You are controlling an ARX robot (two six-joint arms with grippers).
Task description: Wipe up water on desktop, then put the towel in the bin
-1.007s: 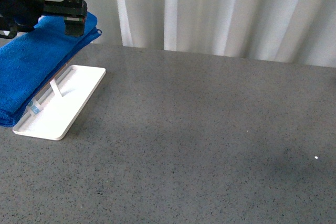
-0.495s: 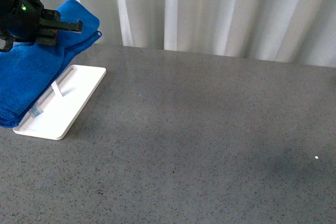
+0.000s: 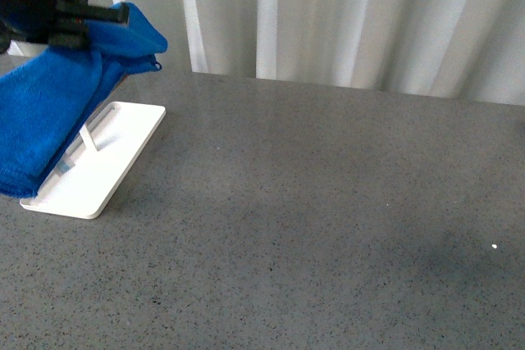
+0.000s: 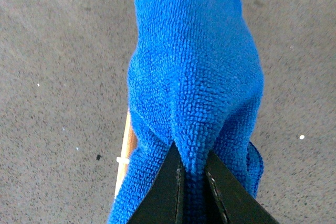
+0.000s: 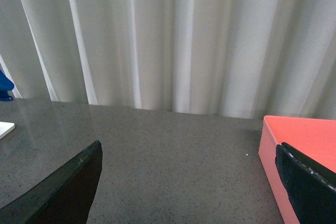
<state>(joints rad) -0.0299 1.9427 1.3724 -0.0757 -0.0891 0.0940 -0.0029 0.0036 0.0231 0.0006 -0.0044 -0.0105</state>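
The bright-blue towel (image 3: 53, 112) hangs at the far left of the front view. Its upper end is raised above the dark-grey speckled desktop (image 3: 328, 202) and its lower end trails beside the white tray. My left gripper (image 3: 115, 15) is shut on the towel's top fold. The left wrist view shows the plush towel (image 4: 194, 66) pinched between the black fingers of that gripper (image 4: 194, 157). My right gripper (image 5: 189, 171) is open and holds nothing above bare desktop. The bin (image 5: 299, 145), a salmon-red box, stands beside its finger. No water shows plainly; a faint darker patch (image 3: 447, 250) lies right of centre.
A white rectangular tray (image 3: 123, 149) lies at the left, with a small clear strip (image 3: 87, 138) standing on it and the towel overlapping its left edge. Pale curtains (image 3: 344, 14) hang behind the desktop's far edge.
The left gripper has shut on the towel's far end and risen, pulling that end up off the wooden rod it lay over. The tray has not moved.
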